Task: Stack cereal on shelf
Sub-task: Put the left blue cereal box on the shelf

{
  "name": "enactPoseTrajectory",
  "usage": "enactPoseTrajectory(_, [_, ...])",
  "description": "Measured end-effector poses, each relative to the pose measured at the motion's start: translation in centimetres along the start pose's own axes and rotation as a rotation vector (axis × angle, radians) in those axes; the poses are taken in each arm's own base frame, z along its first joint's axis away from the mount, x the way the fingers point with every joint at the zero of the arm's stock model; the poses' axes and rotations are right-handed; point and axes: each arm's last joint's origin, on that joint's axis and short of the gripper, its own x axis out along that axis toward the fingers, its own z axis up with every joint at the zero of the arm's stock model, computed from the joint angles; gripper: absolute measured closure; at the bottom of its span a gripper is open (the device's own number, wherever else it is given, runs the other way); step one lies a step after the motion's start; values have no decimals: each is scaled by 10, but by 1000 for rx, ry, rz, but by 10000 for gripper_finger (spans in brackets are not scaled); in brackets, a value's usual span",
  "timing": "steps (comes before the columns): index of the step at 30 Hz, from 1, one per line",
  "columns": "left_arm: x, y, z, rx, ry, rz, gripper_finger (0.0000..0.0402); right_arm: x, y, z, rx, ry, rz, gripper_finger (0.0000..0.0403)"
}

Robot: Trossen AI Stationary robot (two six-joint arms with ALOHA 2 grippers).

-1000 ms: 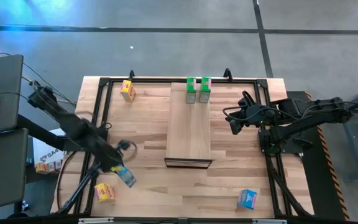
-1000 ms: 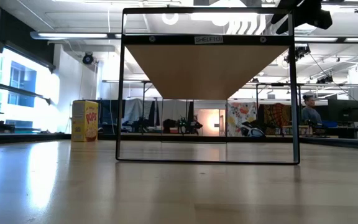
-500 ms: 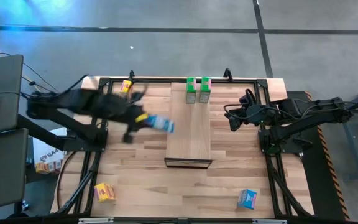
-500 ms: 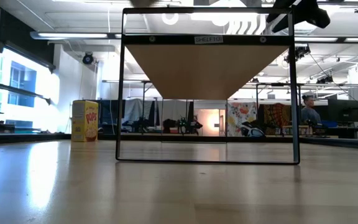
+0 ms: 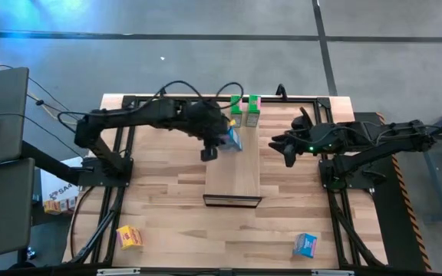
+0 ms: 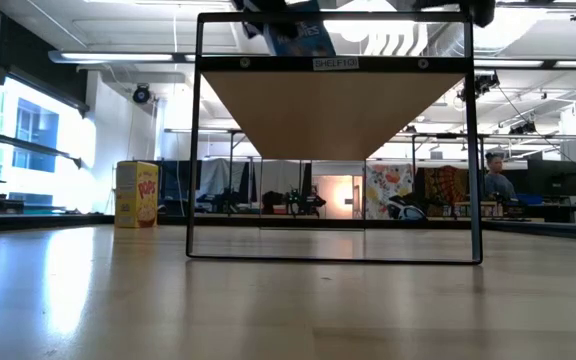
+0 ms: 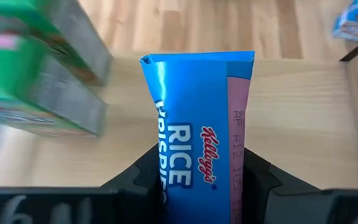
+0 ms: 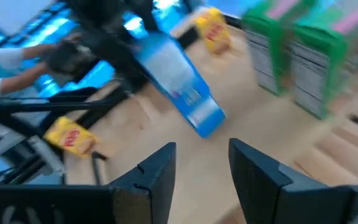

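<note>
My left gripper (image 5: 225, 138) reaches over the far half of the shelf (image 5: 232, 172), shut on a blue cereal box (image 5: 233, 140). This box also shows in the left wrist view (image 7: 197, 143) and the right wrist view (image 8: 179, 81). Just beyond it, two green boxes (image 5: 245, 111) stand on the shelf's far end. Another blue box (image 5: 305, 245) lies near the table's near right corner, and a yellow box (image 5: 129, 236) lies near its near left corner. My right gripper (image 5: 286, 147) waits open to the right of the shelf. My left gripper pinches the blue box between its two fingers (image 7: 145, 177), one on each side of the end nearest the wrist (image 7: 197, 186). The rest of the box sticks out past the fingertips. It is tilted and held above the shelf, beside the green boxes.
A black rail runs along the table's left, far and right sides. A second yellow box (image 6: 136, 195) stands at the far left of the table. The near half of the shelf (image 5: 232, 188) is bare wood.
My left arm has swung from the table's near left area toward the far edge and to the right. It has carried the blue box up over the shelf to a spot beside the green boxes. My right gripper has edged slightly toward the shelf.
</note>
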Motion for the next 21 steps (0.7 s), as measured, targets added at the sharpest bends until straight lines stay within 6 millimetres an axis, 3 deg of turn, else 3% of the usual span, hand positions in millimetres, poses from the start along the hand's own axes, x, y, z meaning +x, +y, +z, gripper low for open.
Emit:
enactPoseTrajectory(4, [10,-1,0,-49,22,-29,282,-1,2,3,-40,-23,37,258])
enactPoseTrajectory(11, [10,-1,0,-65,19,-10,278,-2,3,4,-32,-23,51,258])
enactPoseTrajectory(21, [10,1,0,-63,23,51,229,-2,3,4,-31,-24,50,258])
